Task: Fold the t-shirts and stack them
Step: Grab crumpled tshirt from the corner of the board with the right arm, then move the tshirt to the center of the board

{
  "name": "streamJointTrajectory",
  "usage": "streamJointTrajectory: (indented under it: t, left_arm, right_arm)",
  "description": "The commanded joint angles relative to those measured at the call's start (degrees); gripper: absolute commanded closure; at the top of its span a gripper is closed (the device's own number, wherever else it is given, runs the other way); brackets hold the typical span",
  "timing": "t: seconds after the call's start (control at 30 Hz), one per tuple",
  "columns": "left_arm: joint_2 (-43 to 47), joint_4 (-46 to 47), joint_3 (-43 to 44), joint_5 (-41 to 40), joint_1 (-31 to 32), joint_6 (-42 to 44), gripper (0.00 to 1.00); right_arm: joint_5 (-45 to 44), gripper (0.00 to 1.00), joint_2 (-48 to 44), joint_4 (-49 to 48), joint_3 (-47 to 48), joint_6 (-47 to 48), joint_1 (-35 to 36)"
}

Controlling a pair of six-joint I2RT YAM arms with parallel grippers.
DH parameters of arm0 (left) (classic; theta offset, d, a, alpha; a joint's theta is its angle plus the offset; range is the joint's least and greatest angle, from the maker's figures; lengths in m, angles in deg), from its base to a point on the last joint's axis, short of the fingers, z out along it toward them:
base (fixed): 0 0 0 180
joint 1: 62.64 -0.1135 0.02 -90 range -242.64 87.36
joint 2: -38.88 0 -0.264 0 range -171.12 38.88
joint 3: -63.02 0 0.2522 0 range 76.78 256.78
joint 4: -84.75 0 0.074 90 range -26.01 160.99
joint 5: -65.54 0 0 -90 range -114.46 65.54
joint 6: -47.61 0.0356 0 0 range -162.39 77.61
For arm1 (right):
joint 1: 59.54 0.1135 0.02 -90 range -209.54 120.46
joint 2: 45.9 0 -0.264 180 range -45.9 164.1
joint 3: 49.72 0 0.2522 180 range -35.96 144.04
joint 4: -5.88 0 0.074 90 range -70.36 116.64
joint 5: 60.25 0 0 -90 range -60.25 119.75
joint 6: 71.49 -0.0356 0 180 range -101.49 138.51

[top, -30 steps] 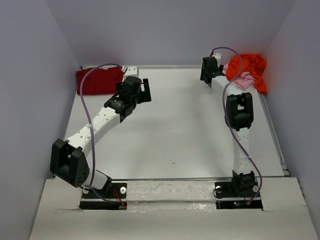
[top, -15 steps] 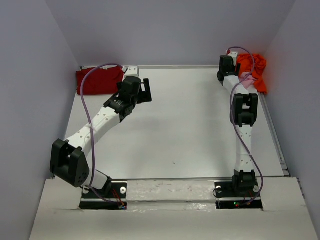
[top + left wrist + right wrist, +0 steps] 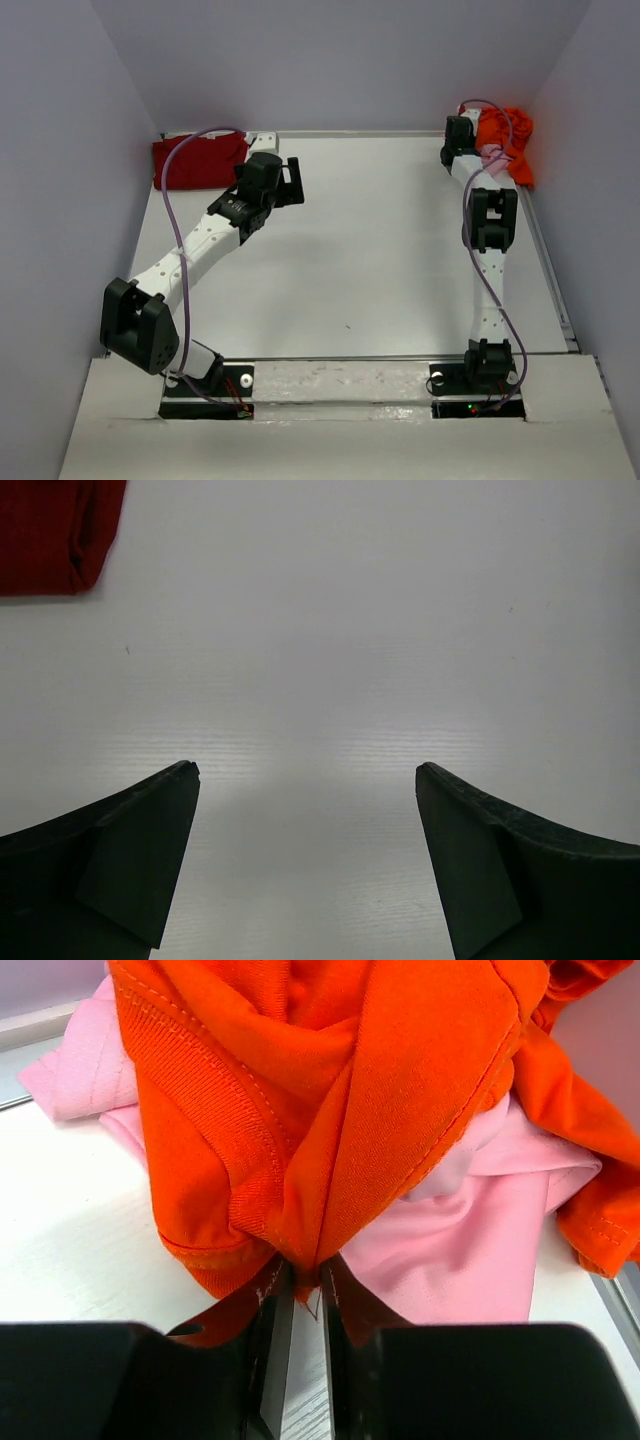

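Observation:
The bright orange t-shirt [image 3: 508, 135] lies crumpled in the far right corner on top of the pale pink t-shirt [image 3: 493, 158]. My right gripper [image 3: 470, 135] is shut on a pinched fold of the orange t-shirt [image 3: 330, 1110]; the pink t-shirt [image 3: 470, 1230] spreads beneath and to the right of it. The dark red t-shirt [image 3: 197, 162] lies folded in the far left corner, its edge showing in the left wrist view [image 3: 55, 535]. My left gripper [image 3: 305, 780] hovers open over bare table, right of the red shirt, holding nothing.
The white table [image 3: 360, 250] is boxed in by grey walls at the back and both sides. A raised rim [image 3: 548, 260] runs along the right edge. Purple cables loop over both arms.
My right arm reached farther into the far right corner and its gripper closed on the orange t-shirt. The left arm stayed still.

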Motion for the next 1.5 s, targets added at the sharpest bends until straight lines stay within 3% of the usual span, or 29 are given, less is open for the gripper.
streamJointTrajectory:
  t: [0.0, 0.07, 0.13, 0.17, 0.37, 0.67, 0.97, 1.13, 1.3, 1.47]
  left_arm:
    - [1.18, 1.8, -0.42, 1.17, -0.14, 0.13, 0.01]
    - [1.18, 1.8, -0.33, 1.61, -0.14, 0.05, 0.01]
    - [1.1, 1.72, -0.33, 1.53, -0.23, 0.04, 0.01]
    - [1.18, 1.8, -0.42, 1.53, -0.14, 0.04, 0.01]
    - [1.45, 1.8, -0.33, 1.35, -0.14, 0.22, 0.01]
    - [2.15, 2.07, -0.33, 2.58, -0.67, -0.13, 0.01]
    - [2.59, 2.5, -0.25, 4.17, -1.02, 0.66, 0.01]
    - [3.29, 2.68, -0.6, 2.5, -0.93, 0.92, 0.01]
    - [3.2, 2.85, -0.77, 1.97, -0.93, 0.75, 0.01]
    - [3.29, 2.86, -0.95, 1.7, -0.93, 0.75, 0.01]
  right_arm:
    - [2.67, 0.86, -2.42, -0.33, 0.71, -0.74, 0.4]
    - [3.38, 0.87, -3.57, -0.33, -0.34, -1.27, 0.4]
    - [4.09, 0.99, -4.71, -0.33, -0.96, -1.71, 0.4]
    - [4.61, 1.0, -5.68, -0.24, -1.23, -1.97, 0.4]
    - [8.13, 1.0, -11.74, -0.07, -5.7, -4.87, 0.4]
    - [16.65, 1.0, -30.98, 1.69, -9.4, -6.98, 2.95]
    - [19.11, 1.0, -53.82, 3.62, -12.65, -4.96, 14.8]
    - [26.75, 1.0, -61.05, 8.97, -11.43, -8.3, 18.85]
    - [36.4, 1.0, -61.59, 16.7, -1.77, -11.55, 20.52]
    - [38.37, 1.0, -61.93, 17.95, 1.05, -13.4, 21.05]
